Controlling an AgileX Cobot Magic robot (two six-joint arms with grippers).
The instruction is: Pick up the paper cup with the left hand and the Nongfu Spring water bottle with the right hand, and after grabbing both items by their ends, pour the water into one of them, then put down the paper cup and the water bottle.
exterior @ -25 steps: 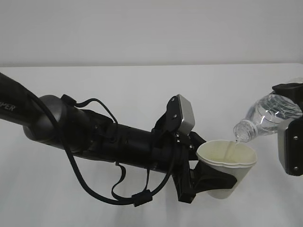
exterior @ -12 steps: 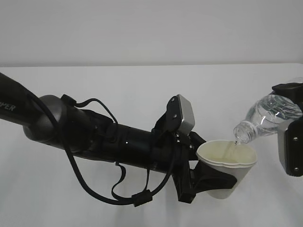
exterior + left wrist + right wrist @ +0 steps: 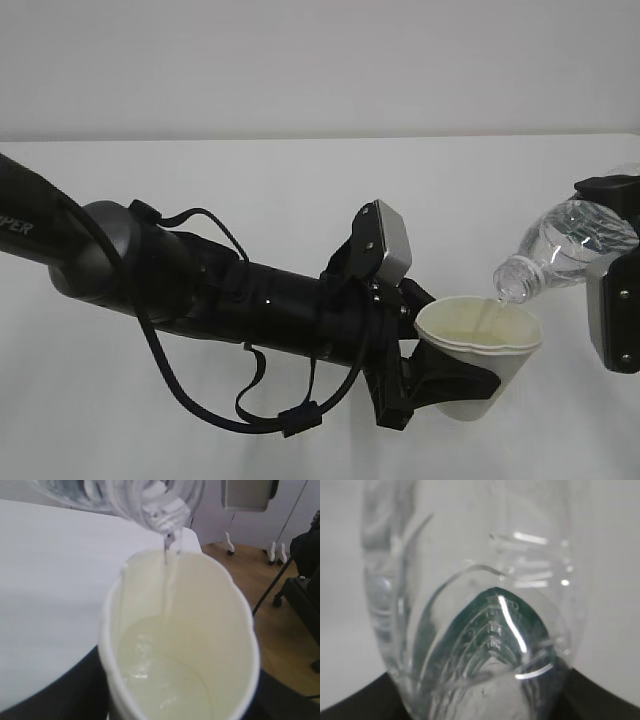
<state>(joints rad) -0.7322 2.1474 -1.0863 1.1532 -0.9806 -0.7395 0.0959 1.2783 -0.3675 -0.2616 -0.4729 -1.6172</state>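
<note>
Water (image 3: pixel 487 318) streams from the tilted bottle (image 3: pixel 565 245), apparently clamped by the right end effector (image 3: pixel 612 262), into the cup (image 3: pixel 478 350) gripped by the left end effector (image 3: pixel 425 345), lower right.

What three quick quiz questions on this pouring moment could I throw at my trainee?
1. True or false: the paper cup stands on the table.
2. What leaves the water bottle: A) a thin stream of water B) nothing C) a straw?
3. Fill in: the bottle's neck hangs over the cup's ____.

Key:
1. False; the left hand holds it up.
2. A
3. Rim; the right hand tilts the bottle.
</note>
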